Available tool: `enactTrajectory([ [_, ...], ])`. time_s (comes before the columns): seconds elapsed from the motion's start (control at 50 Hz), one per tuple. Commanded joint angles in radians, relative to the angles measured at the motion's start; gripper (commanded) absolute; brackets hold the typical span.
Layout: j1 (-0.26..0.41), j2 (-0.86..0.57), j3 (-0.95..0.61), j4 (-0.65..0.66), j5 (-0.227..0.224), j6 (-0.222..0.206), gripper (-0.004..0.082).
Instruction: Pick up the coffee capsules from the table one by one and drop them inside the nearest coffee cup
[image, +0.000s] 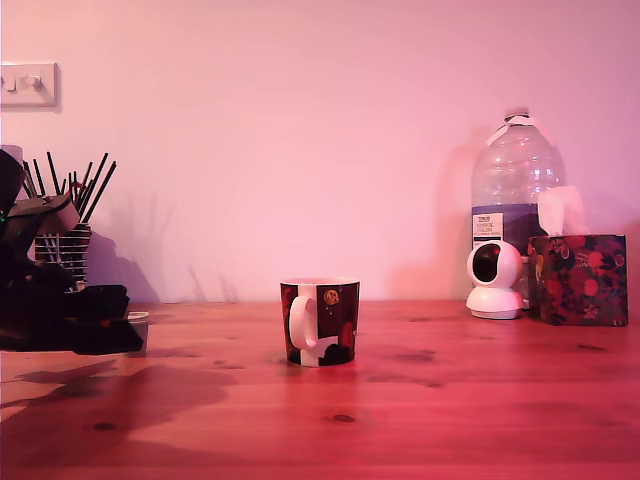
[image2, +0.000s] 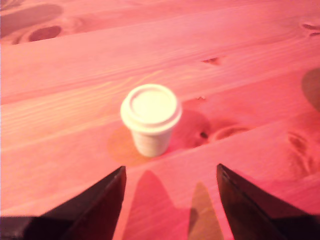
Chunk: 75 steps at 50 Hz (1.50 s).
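Exterior view: coffee cup (image: 320, 321) is seen mid-tabletop (image: 450, 410), gripper (image: 70, 320) low at the view's left, well apart from it; capsule partly visible at the fingertips.

Wrist view: coffee capsule (image2: 150, 119) stands upright on the tabletop ahead of the jaws, which are spread and empty. Risk: the small, light pod gets tipped or pushed away if closure is off-centre.

Exterior view: low, near tabletop (image: 450, 400) height, facing the back wall (image: 300, 130) across the planks, arm at its left edge. Wrist view: close above the tabletop, angled down past two dark fingers (image2: 100, 205). Shared: the wood surface, the capsule and the gripper
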<state>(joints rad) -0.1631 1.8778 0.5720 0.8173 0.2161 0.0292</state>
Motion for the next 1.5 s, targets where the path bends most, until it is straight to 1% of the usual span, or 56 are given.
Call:
enactTrajectory([
  [0.0,0.000,-0.010,-0.016,0.021,-0.001,-0.003,0.0516],
  [0.24,0.000,-0.010,-0.016,0.029,0.005,-0.003,0.0516],
  [0.48,0.014,0.004,0.010,0.027,0.012,-0.003,0.0516],
  [0.6,0.018,0.021,0.039,0.021,0.016,-0.002,0.0516],
  [0.7,0.017,0.045,0.068,0.013,0.038,-0.003,0.0516],
  [1.0,0.021,0.111,0.151,-0.014,0.038,-0.001,0.0516],
  [1.14,0.021,0.146,0.199,-0.064,0.050,-0.001,0.0516],
  [1.3,0.021,0.161,0.220,-0.065,0.050,0.000,0.0515],
  [1.36,0.021,0.161,0.222,-0.065,0.058,0.001,0.0507],
  [1.48,0.021,0.161,0.222,-0.080,0.065,0.005,0.0446],
])
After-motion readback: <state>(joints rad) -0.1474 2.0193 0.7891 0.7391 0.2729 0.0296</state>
